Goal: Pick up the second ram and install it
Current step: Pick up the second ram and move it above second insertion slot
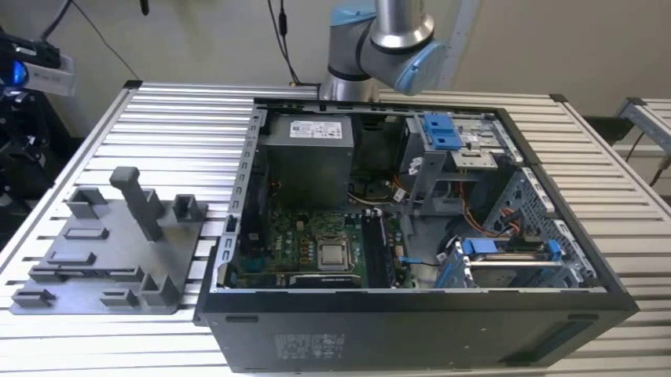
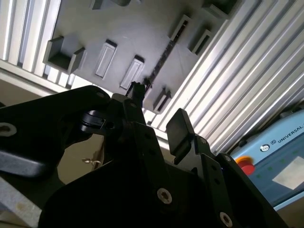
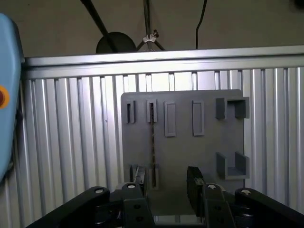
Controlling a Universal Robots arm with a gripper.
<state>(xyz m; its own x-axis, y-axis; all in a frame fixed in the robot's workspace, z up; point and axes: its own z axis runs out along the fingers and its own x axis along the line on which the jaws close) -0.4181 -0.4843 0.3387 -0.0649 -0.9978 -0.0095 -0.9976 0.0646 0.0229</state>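
The second ram [image 3: 153,137] is a thin dark stick standing on edge between two slot holders of the grey fixture tray [image 3: 209,152]. In the second wrist view the second ram [image 2: 164,56] runs slantwise across the tray [image 2: 123,28]. My gripper [image 3: 166,183] hangs open well above the tray, with nothing between its black fingers [image 3: 194,178]. In the first wrist view the stick lines up between the two fingers, closer to one of them. In the second wrist view the gripper [image 2: 159,111] is also open. The tray [image 1: 115,259] sits at the exterior view's left.
An open computer case [image 1: 419,314] lies on the slatted aluminium table [image 1: 188,118], holding a green motherboard [image 1: 304,251], a grey power supply [image 1: 304,157] and blue drive cages [image 1: 445,133]. The arm's base [image 1: 378,47] stands behind it. A blue pendant with a red button [image 2: 244,164] lies beside the table.
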